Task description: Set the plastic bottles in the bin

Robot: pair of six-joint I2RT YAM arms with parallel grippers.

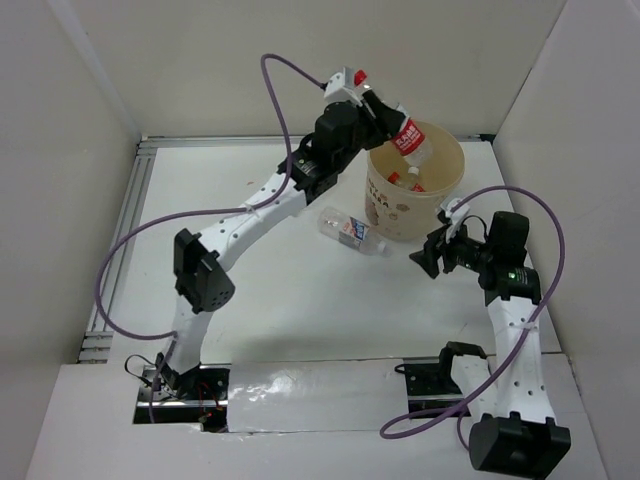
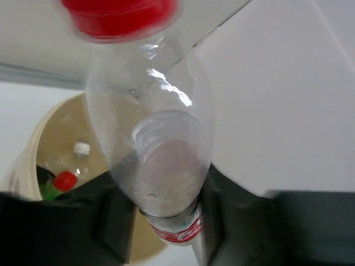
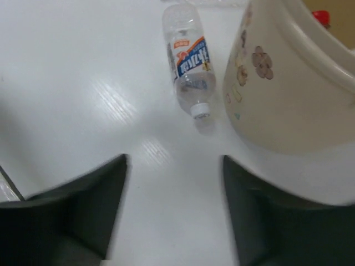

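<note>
Top view: a red-capped bottle (image 1: 412,143) is clamped by the left gripper (image 1: 393,122) above the bin (image 1: 400,205), upper centre. Left wrist: its thin wall (light, crushable) seems best gripped mid-body. Right wrist: the right gripper (image 3: 175,183) is seen open, empty.

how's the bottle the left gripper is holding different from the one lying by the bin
The held bottle hangs tilted over the bin in the left gripper; the lying bottle rests on its side on the table, untouched. The held bottle has a red cap and red-white label; the lying bottle has a white cap and a blue-and-orange label. Both are clear plastic.
</note>
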